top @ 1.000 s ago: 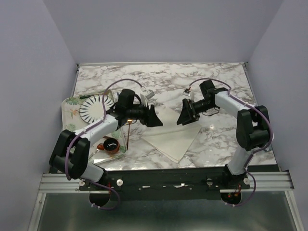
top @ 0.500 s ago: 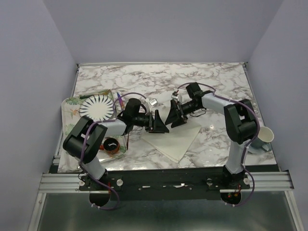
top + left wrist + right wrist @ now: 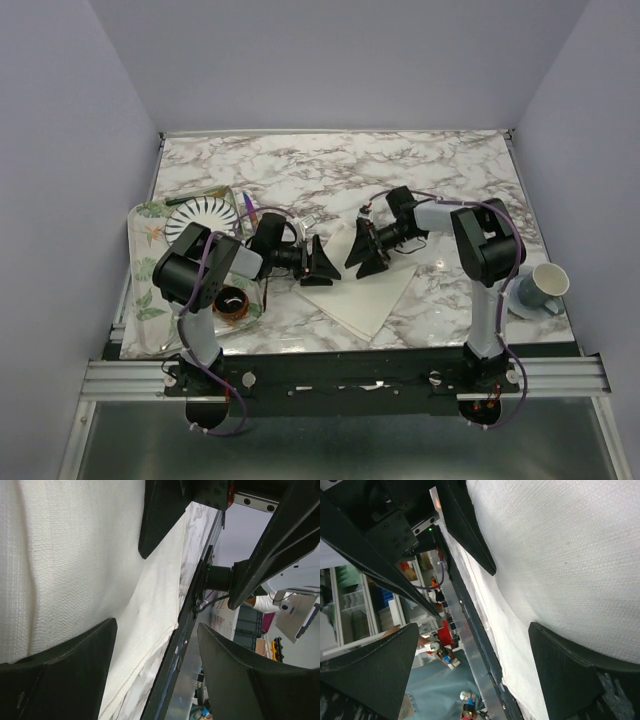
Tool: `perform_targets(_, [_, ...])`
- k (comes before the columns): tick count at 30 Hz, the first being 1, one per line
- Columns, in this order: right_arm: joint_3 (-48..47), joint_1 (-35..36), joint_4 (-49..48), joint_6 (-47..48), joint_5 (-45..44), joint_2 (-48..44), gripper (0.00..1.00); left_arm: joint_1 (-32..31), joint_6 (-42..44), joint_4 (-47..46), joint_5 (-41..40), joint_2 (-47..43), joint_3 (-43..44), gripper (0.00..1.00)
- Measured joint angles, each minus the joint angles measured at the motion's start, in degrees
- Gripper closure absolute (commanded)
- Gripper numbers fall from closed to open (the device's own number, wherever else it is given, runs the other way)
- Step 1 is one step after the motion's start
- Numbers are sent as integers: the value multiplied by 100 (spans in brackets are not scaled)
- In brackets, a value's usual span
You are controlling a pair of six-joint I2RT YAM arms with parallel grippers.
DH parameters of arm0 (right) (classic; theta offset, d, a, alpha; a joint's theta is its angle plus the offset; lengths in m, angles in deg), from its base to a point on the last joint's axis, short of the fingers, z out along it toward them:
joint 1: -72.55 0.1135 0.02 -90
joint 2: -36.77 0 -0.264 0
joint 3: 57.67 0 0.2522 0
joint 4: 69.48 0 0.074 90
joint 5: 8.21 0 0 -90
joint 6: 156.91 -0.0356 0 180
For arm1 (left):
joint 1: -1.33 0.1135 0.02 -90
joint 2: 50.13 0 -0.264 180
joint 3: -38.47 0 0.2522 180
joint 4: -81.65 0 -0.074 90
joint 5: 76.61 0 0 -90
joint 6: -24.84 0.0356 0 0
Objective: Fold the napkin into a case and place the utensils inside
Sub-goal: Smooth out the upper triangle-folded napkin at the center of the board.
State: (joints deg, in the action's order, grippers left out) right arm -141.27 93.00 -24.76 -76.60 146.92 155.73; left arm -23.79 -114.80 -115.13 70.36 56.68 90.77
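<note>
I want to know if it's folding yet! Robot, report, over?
Left tool, right tool both open, tips facing over the napkin. Napkin on table, not gripped. No blocker seen.

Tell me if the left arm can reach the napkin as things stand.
Probably yes: the left gripper hangs open right over the napkin, with nothing between; the right gripper faces it close by.
</note>
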Motion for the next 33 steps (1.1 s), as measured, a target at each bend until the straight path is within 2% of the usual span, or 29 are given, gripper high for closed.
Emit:
perform_targets(10, [177, -621, 221, 518, 455, 79, 0, 63, 201, -61, 247, 184, 79, 23])
perform_targets(20, [210, -1956, 1325, 1576, 509, 131, 1, 81, 525, 210, 326, 208, 181, 25])
perform_targets(28, [142, -2009, 1613, 1792, 393, 136, 2, 90, 789, 417, 378, 168, 258, 26])
perform_targets(33, [92, -1941, 1810, 1895, 142, -87, 2, -13, 1266, 1165, 302, -409, 463, 26])
